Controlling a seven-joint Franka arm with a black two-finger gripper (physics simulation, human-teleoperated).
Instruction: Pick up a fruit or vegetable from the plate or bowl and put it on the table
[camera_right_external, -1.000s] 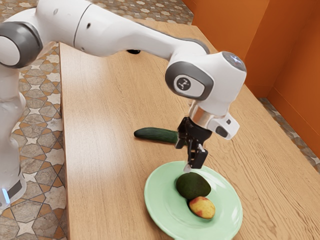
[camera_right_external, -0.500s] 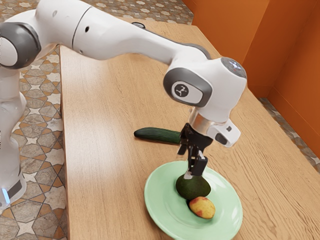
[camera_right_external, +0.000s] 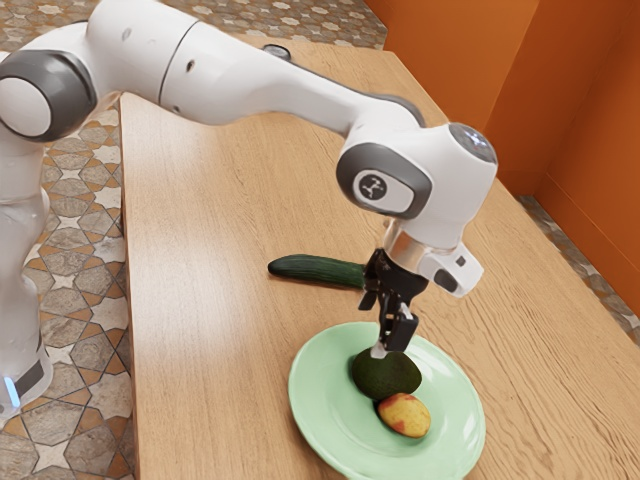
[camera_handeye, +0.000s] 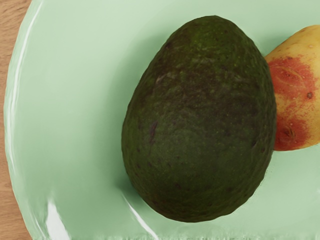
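Low over the plate, my gripper (camera_right_external: 386, 344) stands open at the near top of the dark green avocado (camera_right_external: 386, 374), its tips overlapping the fruit's upper edge in the exterior view. Whether they touch it I cannot tell. The avocado lies on the pale green plate (camera_right_external: 324, 428), beside a yellow and red fruit (camera_right_external: 405, 415). From the wrist camera, the avocado (camera_handeye: 200, 120) is large and whole below the hand, with the red-blotched fruit (camera_handeye: 297, 90) against its side and the plate (camera_handeye: 65, 110) around them.
A cucumber (camera_right_external: 315, 270) lies on the wooden table (camera_right_external: 215, 350), behind the plate and partly hidden by the hand. A small dark object (camera_right_external: 277, 50) sits near the table's far end, beyond the arm. Orange walls stand past the table.
Since a second ago my hand has come down toward the avocado, and lately it has shifted slightly to the exterior view's right. The fruits, plate and cucumber are where they were.
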